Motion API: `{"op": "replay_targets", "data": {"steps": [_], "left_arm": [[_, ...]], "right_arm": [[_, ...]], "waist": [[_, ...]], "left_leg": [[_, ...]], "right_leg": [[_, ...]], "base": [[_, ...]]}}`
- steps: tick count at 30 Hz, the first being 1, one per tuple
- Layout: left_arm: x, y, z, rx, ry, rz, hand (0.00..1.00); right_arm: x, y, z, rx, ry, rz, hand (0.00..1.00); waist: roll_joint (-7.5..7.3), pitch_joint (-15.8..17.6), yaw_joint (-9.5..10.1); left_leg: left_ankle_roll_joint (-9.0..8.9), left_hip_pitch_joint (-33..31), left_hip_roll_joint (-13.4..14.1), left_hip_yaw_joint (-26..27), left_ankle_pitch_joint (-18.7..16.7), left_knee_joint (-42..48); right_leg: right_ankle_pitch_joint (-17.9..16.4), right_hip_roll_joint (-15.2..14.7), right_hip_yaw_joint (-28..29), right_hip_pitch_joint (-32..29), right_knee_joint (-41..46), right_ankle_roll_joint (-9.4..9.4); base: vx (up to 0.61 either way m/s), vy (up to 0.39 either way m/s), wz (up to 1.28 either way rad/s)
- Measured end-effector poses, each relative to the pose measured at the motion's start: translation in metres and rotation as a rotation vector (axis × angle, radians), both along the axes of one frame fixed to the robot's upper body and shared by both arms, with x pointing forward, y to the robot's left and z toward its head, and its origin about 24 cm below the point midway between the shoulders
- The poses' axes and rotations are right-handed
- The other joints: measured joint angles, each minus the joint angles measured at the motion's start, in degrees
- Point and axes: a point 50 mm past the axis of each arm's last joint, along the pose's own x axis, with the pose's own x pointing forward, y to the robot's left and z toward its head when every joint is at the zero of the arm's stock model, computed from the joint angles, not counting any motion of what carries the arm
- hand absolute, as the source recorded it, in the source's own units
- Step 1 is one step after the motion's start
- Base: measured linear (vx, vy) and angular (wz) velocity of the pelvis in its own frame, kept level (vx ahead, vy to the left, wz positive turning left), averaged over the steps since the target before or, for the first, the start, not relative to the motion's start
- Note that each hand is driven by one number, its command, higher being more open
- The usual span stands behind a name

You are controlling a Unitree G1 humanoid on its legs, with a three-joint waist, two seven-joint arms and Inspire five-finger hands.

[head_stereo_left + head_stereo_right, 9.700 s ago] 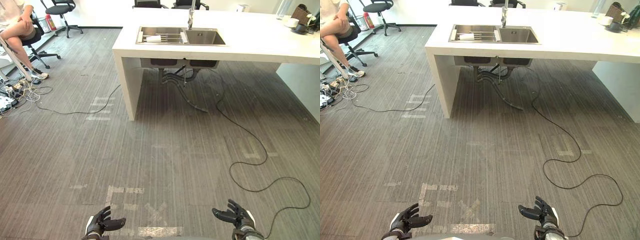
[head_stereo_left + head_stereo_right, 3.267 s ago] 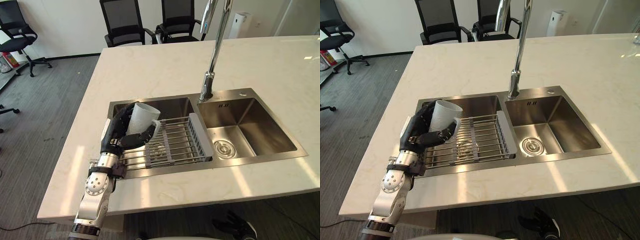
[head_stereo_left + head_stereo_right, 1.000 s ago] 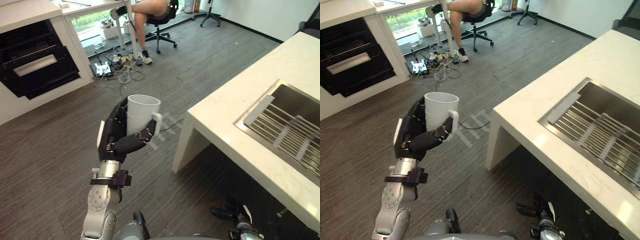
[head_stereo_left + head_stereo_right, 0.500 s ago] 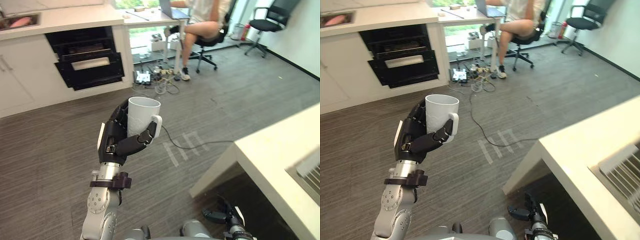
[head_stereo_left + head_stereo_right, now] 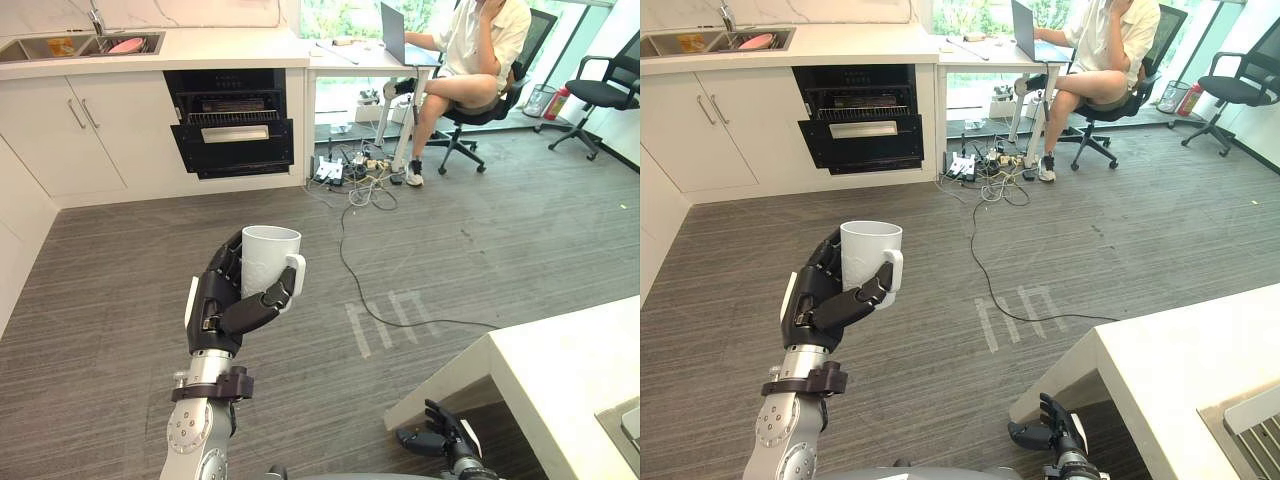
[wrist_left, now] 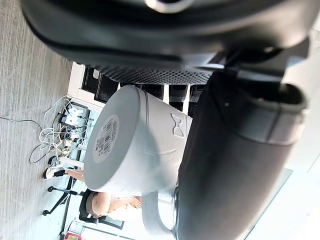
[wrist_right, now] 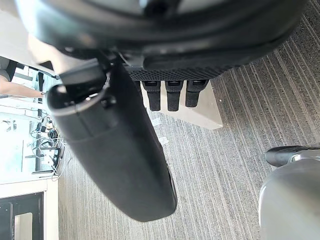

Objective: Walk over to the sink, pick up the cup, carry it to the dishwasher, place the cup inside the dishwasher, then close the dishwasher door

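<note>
A white cup (image 5: 268, 261) with a handle stays upright in my raised left hand (image 5: 216, 298), whose fingers and thumb curl round it; the left wrist view shows the cup's base (image 6: 131, 146) past the thumb. The dishwasher (image 5: 232, 120) is a dark built-in unit in the white cabinets at the far side of the room, its door (image 5: 234, 142) partly open with racks visible inside. My right hand (image 5: 440, 441) hangs low beside the counter corner, fingers relaxed and holding nothing; its thumb (image 7: 117, 150) shows in the right wrist view.
A white counter (image 5: 560, 370) fills the lower right. A person sits on an office chair (image 5: 470, 75) at a desk with a laptop (image 5: 397, 22). Cables and a power strip (image 5: 340, 172) lie on the floor near the dishwasher. Grey floor (image 5: 130, 260) stretches between me and the cabinets.
The camera has swung left: the dishwasher and cabinets now sit further ahead and centred, the counter has slid to the lower right. The left hand keeps its hold on the cup.
</note>
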Motion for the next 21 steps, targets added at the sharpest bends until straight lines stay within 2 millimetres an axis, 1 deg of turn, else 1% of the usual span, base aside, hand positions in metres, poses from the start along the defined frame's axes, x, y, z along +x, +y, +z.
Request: {"op": "replay_targets", "data": {"steps": [1, 3, 4, 5, 9, 11, 12, 13, 14, 17, 18, 19, 20, 21], "left_arm": [[0.0, -0.001, 0.0, -0.003, 0.0, 0.0, 0.3], [0.002, -0.006, 0.0, -0.024, -0.004, -0.006, 0.3], [0.006, -0.013, -0.001, -0.034, -0.002, -0.034, 0.3], [0.007, -0.015, -0.002, -0.035, 0.0, -0.04, 0.3], [0.018, -0.038, -0.011, -0.031, 0.047, -0.138, 0.3], [0.02, -0.045, -0.018, -0.011, 0.082, -0.172, 0.3], [0.021, -0.046, -0.022, 0.003, 0.106, -0.18, 0.3], [0.021, -0.045, -0.027, 0.016, 0.13, -0.182, 0.3], [0.021, -0.044, -0.03, 0.02, 0.149, -0.179, 0.3], [0.02, -0.035, -0.042, 0.035, 0.208, -0.141, 0.3], [0.019, -0.031, -0.045, 0.038, 0.222, -0.124, 0.3], [0.019, -0.03, -0.045, 0.041, 0.225, -0.119, 0.3], [0.019, -0.027, -0.045, 0.051, 0.226, -0.116, 0.3], [0.019, -0.027, -0.045, 0.054, 0.226, -0.115, 0.3]], "right_arm": [[-0.001, -0.001, 0.0, -0.002, 0.002, 0.0, 0.9], [-0.005, -0.003, 0.0, -0.007, 0.006, -0.013, 0.9], [-0.014, -0.005, 0.0, -0.011, 0.018, -0.03, 0.9], [-0.015, -0.005, 0.0, -0.011, 0.02, -0.034, 0.9], [-0.024, -0.011, -0.001, -0.015, 0.036, -0.095, 0.9], [-0.024, -0.011, -0.002, -0.003, 0.034, -0.13, 0.9], [-0.021, -0.01, -0.003, 0.009, 0.03, -0.149, 0.9], [-0.016, -0.009, -0.004, 0.016, 0.03, -0.154, 0.9], [-0.013, -0.008, -0.005, 0.018, 0.031, -0.153, 0.9], [-0.002, -0.005, -0.005, 0.026, 0.013, -0.15, 0.9], [0.002, -0.004, -0.004, 0.028, 0.003, -0.15, 0.9], [0.003, -0.003, -0.004, 0.029, 0.001, -0.15, 0.9], [0.004, -0.001, -0.005, 0.034, 0.0, -0.151, 0.9], [0.004, -0.001, -0.005, 0.034, 0.003, -0.151, 0.9]], "waist": [[0.11, 0.0, -0.25], [0.4, -0.2, -1.58], [0.6, -0.6, -2.08], [0.62, -0.6, -2.21], [1.32, -1.1, -3.18], [1.33, -1.1, -3.47], [1.32, -1.0, -3.8], [1.35, -1.0, -4.16], [1.39, -1.0, -4.08], [1.61, -0.7, -3.37], [1.81, -0.5, -2.72], [1.9, -0.4, -2.4], [1.98, -0.2, -2.31], [1.87, 0.0, -2.34]], "left_leg": [[0.1, 0.3, 0.1, 0.3, -0.1, 0.0], [0.19, 1.2, 0.2, 0.4, -0.4, 0.1], [0.08, 1.6, 0.3, 0.3, -0.4, 0.1], [0.07, 1.8, 0.3, 0.3, -0.4, 0.1], [-0.32, 3.4, 0.5, -0.3, -0.3, -0.9], [-0.67, 4.0, 0.4, -1.1, 0.5, -1.9], [-0.79, 4.2, 0.3, -1.4, 1.7, -3.1], [-0.93, 4.1, 0.2, -2.8, 2.7, -4.0], [-0.92, 4.1, 0.2, -3.8, 3.4, -4.5], [-1.13, 3.7, 0.1, -6.6, 4.7, -5.2], [-1.12, 3.6, 0.1, -7.7, 5.6, -6.0], [-1.25, 3.3, 0.1, -8.4, 5.9, -6.5], [-1.38, 2.0, 0.0, -9.5, 5.9, -6.7], [-1.37, 1.0, 0.0, -9.4, 5.9, -6.5]], "right_leg": [[0.1, 0.0, -0.1, 0.3, -0.3, 0.0], [0.3, -0.1, -0.2, 1.9, -1.5, -0.04], [0.4, -0.3, -0.6, 2.8, -1.9, -0.11], [0.4, -0.3, -0.7, 3.0, -2.0, -0.11], [0.4, -0.3, -1.9, 5.2, -3.3, -0.19], [0.3, -0.3, -3.0, 6.1, -3.5, -0.26], [0.2, -0.4, -4.0, 6.1, -3.3, -0.38], [0.2, -0.6, -5.5, 6.1, -3.3, -0.41], [0.2, -0.6, -6.7, 6.2, -3.2, -0.45], [-0.3, -0.6, -9.5, 6.4, -2.3, -0.83], [-0.4, -0.6, -10.6, 6.3, -2.0, -0.9], [-0.7, -0.6, -11.3, 6.2, -1.9, -0.92], [-1.3, -1.0, -13.9, 5.9, -1.5, -0.43], [-1.7, -1.2, -15.0, 5.6, -1.5, -0.76]], "base": [[0.02, -0.013, -0.17], [0.05, -0.01, -0.02], [0.05, -0.002, 0.05], [0.06, -0.012, 0.08], [0.03, -0.037, 0.1], [0.0, -0.056, 0.29], [-0.03, -0.06, 0.5], [-0.03, -0.059, 0.63], [-0.03, -0.045, 0.58], [-0.08, -0.052, 0.56], [-0.09, -0.035, 0.42], [-0.16, -0.046, 0.78], [-0.14, -0.026, 0.84], [-0.15, -0.013, 1.14]]}}
